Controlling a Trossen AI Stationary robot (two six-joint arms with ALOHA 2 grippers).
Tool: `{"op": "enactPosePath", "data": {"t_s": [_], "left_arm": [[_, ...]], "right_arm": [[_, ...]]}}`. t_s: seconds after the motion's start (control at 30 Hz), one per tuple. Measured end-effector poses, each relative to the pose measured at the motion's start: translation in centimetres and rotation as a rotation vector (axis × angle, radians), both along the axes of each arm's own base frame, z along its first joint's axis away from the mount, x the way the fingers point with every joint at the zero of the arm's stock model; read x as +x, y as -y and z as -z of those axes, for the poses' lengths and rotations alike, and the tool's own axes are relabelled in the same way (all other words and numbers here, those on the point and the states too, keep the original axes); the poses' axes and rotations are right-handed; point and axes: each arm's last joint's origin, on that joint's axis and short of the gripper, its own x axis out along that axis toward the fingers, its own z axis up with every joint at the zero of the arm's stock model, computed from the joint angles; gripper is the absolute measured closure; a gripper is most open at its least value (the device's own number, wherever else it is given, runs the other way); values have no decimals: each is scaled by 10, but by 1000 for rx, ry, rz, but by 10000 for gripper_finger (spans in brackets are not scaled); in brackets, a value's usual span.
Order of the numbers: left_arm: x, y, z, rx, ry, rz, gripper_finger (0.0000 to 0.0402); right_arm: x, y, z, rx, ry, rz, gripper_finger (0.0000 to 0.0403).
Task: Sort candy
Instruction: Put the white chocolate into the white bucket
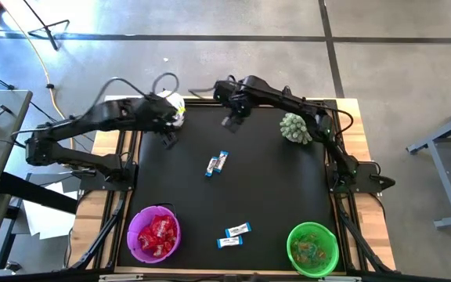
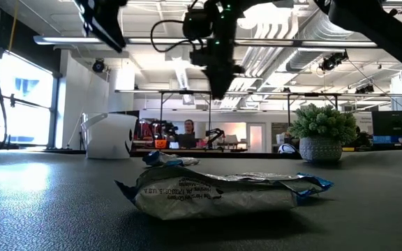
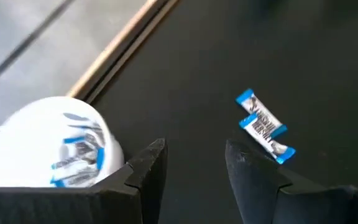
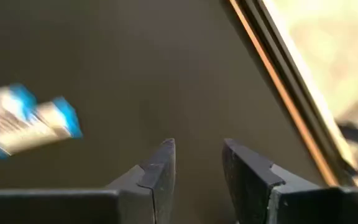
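Two blue-and-white candy bars (image 1: 218,163) lie side by side on the middle of the black mat; in the left wrist view these bars (image 3: 264,127) lie beyond the fingers. Two more bars (image 1: 236,235) rest near the front edge. My left gripper (image 1: 167,139) (image 3: 194,146) hovers open next to the white bowl (image 3: 45,149), which holds blue-and-white bars. My right gripper (image 1: 229,121) (image 4: 197,144) hangs open over the far part of the mat, pointing down, with nothing between its fingers. The middle pair of bars (image 4: 23,121) shows blurred off to one side of it.
A purple bowl (image 1: 155,233) of red candy stands at the front left and a green bowl (image 1: 313,247) of greenish candy at the front right. A spiky pale green plant (image 1: 296,128) in a pot stands at the back right. A wooden frame (image 1: 351,141) borders the mat.
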Motion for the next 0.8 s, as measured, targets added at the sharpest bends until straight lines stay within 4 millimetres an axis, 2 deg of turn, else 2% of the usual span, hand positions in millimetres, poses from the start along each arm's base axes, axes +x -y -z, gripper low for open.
{"op": "enactPosePath", "data": {"t_s": [0.1, 0.4, 0.63, 0.8], "left_arm": [[15, -3, 27, -55, -10, 30, 250], [52, -1, 90, -203, 68, 31, 250], [84, 24, 119, -261, 38, 146, 250], [106, 42, 140, -332, 51, 147, 250]], "right_arm": [[-11, -11, 0, -18, -152, -9, 277], [-9, -47, -15, 10, -122, -177, 277], [-17, -77, -41, -18, -73, -277, 277], [-32, -99, -70, -46, 9, -323, 277]]}}
